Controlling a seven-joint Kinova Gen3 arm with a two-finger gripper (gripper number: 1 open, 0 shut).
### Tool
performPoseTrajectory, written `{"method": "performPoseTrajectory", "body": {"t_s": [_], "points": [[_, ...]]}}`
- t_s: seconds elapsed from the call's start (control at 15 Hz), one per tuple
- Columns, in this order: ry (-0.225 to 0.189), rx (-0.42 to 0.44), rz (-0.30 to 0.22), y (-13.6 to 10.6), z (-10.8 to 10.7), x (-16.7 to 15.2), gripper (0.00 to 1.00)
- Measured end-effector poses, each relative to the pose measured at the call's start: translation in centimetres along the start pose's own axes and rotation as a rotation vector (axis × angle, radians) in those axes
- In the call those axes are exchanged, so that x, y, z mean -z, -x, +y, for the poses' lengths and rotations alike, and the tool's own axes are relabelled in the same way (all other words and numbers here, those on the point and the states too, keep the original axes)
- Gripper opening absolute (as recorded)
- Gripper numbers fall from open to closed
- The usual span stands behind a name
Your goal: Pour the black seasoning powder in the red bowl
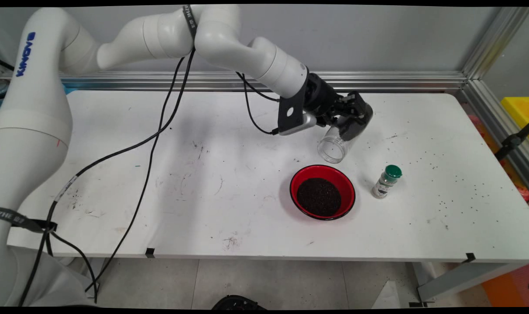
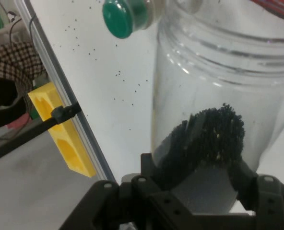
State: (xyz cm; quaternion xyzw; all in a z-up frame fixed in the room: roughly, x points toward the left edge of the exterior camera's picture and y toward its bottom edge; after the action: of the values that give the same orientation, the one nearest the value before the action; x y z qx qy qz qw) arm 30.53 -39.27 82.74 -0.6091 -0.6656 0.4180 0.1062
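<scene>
The tool [image 1: 349, 126] is clamped on a clear jar [image 1: 333, 148] — tilted above the counter [image 1: 203, 174], near its far edge, dark grains inside — just behind a red bowl [image 1: 322, 192] of grains; a green-capped shaker [image 1: 386, 181] stands beside.

white table [image 1: 203, 174] | red bowl [image 1: 347, 183] of dark grains, green-capped shaker [image 1: 386, 181], scattered specks, perhaps grains
</scene>
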Motion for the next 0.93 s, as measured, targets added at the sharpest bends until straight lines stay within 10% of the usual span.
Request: {"method": "performPoseTrajectory", "body": {"t_s": [0.93], "points": [[-0.017,-0.285,-0.072,-2.3,-0.7,0.6,0.00]]}}
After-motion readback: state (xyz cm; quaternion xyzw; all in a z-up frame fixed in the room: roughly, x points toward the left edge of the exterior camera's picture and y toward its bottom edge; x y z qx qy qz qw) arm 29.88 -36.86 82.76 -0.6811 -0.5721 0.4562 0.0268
